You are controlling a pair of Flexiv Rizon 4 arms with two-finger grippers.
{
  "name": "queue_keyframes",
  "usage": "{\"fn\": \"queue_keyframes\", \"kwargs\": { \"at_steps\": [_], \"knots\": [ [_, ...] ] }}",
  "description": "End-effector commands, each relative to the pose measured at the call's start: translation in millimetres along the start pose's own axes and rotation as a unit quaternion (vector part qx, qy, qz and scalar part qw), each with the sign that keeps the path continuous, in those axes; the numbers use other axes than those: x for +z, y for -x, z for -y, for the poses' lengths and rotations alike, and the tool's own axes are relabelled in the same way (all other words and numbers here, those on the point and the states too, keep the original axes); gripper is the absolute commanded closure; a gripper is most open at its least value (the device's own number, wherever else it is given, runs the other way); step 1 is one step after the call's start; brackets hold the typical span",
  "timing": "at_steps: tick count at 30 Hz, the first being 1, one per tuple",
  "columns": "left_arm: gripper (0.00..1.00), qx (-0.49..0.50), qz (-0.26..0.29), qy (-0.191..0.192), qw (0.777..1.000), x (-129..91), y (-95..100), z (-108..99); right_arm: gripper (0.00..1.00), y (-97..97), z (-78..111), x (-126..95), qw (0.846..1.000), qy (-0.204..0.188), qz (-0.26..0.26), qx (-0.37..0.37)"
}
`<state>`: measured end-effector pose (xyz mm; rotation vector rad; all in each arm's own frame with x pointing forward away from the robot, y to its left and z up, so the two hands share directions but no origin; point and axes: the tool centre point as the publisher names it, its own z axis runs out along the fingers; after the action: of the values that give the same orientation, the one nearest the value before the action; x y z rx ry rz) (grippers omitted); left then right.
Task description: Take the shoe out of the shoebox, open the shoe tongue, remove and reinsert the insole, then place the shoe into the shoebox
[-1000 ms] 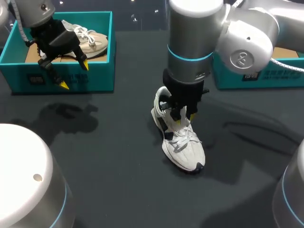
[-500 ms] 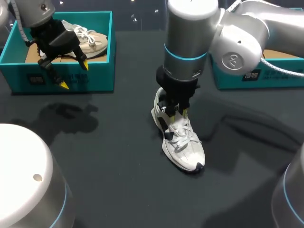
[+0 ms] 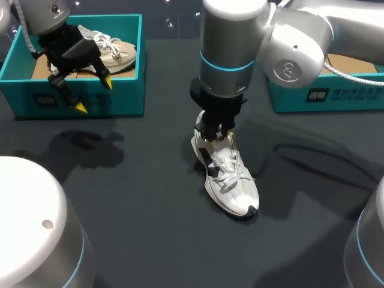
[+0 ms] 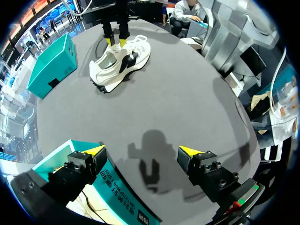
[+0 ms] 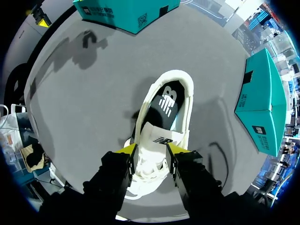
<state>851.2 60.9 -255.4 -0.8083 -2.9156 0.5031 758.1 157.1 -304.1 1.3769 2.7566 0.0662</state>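
A: Where's the white shoe (image 3: pixel 228 180)?

B: Out on the dark table (image 3: pixel 138 198), in the middle of the frame. It stands upright on its sole, with the toe toward the lower right. The black insole (image 5: pixel 166 101) lies inside it, showing at the heel end.

A: And the right gripper (image 5: pixel 150 149)?

B: It's straight above the shoe's opening, with its yellow tips pinching the tongue (image 5: pixel 156 133) from both sides.

A: What about the boxes?

B: There are two teal ones. The left shoebox (image 3: pixel 120 99), upper left of the frame, holds a beige shoe (image 3: pixel 117 53) with white laces on a brown lining. The right shoebox (image 3: pixel 336 96), upper right, sits mostly behind the arm. Only a strip of brown interior shows, so I can't tell what's in it.

A: And the left gripper (image 3: pixel 93 95)?

B: It hangs over the left shoebox's front wall, fingers spread wide.
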Motion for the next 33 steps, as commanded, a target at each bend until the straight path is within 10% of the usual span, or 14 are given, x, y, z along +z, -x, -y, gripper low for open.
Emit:
{"fn": "queue_keyframes", "kwargs": {
  "at_steps": [1, 11, 18, 23, 28, 31, 33],
  "knots": [
    [0.0, 0.0, 0.0, 0.001, 1.0, 0, 0.0, 0, 0.62, 10.5, -4.1, 14, 1.0, -0.006, -0.016, -0.002],
    [0.0, 0.0, 0.0, 0.001, 1.0, 0, 0.0, 0, 0.62, 13.2, -23.1, 52, 0.997, -0.035, -0.057, -0.024],
    [0.0, 0.0, 0.0, 0.001, 1.0, 0, 0.0, 0, 0.57, 4.6, -11.1, 6, 0.997, -0.014, -0.037, -0.069],
    [0.0, 0.0, 0.0, 0.001, 1.0, 0, 0.0, 0, 0.31, 14.8, -2.9, -28, 0.983, -0.012, -0.014, -0.184],
    [0.0, 0.0, 0.0, 0.001, 1.0, 0, 0.0, 0, 0.02, 38.4, -5.0, -42, 0.951, -0.036, 0.007, -0.308],
    [0.0, 0.0, 0.0, 0.001, 1.0, 0, 0.0, 0, 0.0, 43.6, -10.5, -38, 0.879, -0.038, -0.022, -0.475],
    [0.0, 0.0, 0.0, 0.001, 1.0, 0, 0.0, 0, 0.0, 43.6, -10.5, -38, 0.879, -0.038, -0.022, -0.475]
  ]
}}
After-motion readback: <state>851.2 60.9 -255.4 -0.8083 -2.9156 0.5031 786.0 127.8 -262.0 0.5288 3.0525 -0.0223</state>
